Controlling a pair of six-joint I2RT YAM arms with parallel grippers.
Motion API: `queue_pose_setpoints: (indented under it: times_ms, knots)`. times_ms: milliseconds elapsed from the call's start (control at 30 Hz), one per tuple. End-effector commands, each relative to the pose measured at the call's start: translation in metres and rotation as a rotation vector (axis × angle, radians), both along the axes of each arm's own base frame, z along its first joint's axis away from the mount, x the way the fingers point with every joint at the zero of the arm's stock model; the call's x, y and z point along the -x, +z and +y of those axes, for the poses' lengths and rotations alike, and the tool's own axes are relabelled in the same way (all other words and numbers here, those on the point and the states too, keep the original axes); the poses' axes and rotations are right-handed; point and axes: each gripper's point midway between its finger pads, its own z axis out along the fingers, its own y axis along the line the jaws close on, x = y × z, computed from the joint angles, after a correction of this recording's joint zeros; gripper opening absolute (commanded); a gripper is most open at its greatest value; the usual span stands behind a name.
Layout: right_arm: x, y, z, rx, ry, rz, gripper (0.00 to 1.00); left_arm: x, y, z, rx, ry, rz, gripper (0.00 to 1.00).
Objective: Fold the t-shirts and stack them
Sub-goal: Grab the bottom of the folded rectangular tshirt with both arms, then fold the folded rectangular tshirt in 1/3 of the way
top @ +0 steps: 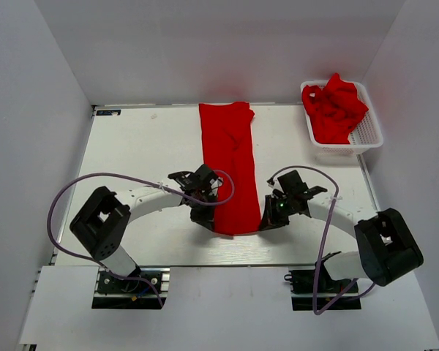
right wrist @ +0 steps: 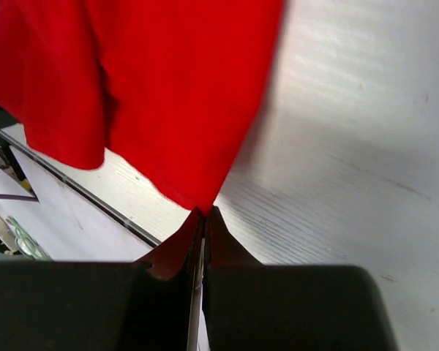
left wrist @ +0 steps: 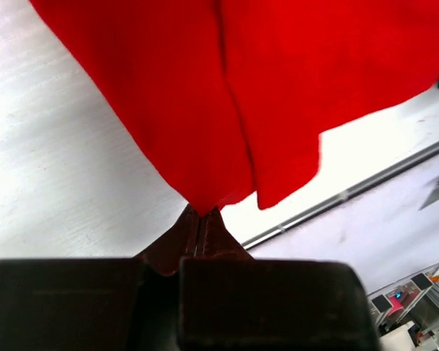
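Where the two arms bend in over the near part of the table [top: 146, 146], both grippers meet the near end of the folded t-shirt [top: 230, 168]. Left gripper [top: 204, 214] is at the near-left corner of the cloth. In the left wrist view its jaws are pressed together, no gap, with a red corner of the shirt [left wrist: 205, 95] pinched at the tips [left wrist: 201, 214]. Right gripper [top: 268, 219] is at the near-right corner. In the right wrist view it is closed the same way [right wrist: 203, 213], clamped on a point of the hem [right wrist: 154, 88].

In both wrist views the near end appears lifted off the surface, and two layers of cloth show in each. The near hem sags in a curve between the grippers.

Beyond the grippers the shirt lies as a long narrow red strip down the table's centre, folded lengthwise. It is fairly flat with a few creases, and its far end reaches the far edge of the table.

At the far right corner is a white mesh basket [top: 371, 130], well apart from the strip. It holds crumpled t-shirts [top: 336, 110], red and heaped above the rim; count unclear.
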Motion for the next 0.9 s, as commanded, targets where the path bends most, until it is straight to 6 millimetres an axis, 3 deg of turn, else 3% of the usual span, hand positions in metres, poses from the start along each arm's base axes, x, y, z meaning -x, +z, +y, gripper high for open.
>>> queue_pose_setpoints:
  times_ms: [0,133,167,233,333,400,467,567,667,700,867]
  knots:
    - [-0.019,0.020,0.010,-0.021,0.027,-0.071,0.00,-0.017,0.026,-0.001,-0.003,0.023,-0.041,0.00]
    - [-0.051,0.047,0.022,-0.041,0.031,-0.147,0.00,-0.056,0.054,-0.009,-0.028,0.073,-0.152,0.00]
    - [-0.062,0.053,0.023,-0.025,0.022,-0.176,0.00,-0.058,0.046,-0.002,-0.093,0.082,-0.138,0.00]
    - [-0.075,0.054,0.022,0.007,0.001,-0.199,0.00,-0.076,0.052,0.000,-0.124,0.136,-0.140,0.00]
    - [-0.115,0.072,0.031,0.025,-0.027,-0.274,0.00,-0.098,0.048,0.003,-0.133,0.191,-0.117,0.00]
    - [-0.127,0.068,0.033,0.041,-0.039,-0.271,0.00,-0.119,0.057,0.001,-0.083,0.230,-0.116,0.00]
    - [-0.145,0.074,0.037,0.050,-0.055,-0.291,0.00,-0.140,0.054,0.007,-0.084,0.273,-0.115,0.00]
    - [-0.173,0.081,0.038,0.068,-0.089,-0.327,0.00,-0.178,0.070,0.003,-0.029,0.320,-0.167,0.00]
    - [-0.204,0.093,0.040,0.073,-0.116,-0.376,0.00,-0.203,0.083,-0.005,0.017,0.311,-0.223,0.00]
    - [-0.209,0.094,0.040,0.080,-0.117,-0.380,0.00,-0.209,0.078,-0.003,0.004,0.311,-0.214,0.00]
    - [-0.239,0.094,0.036,0.098,-0.116,-0.384,0.00,-0.245,0.087,0.003,-0.004,0.329,-0.275,0.00]
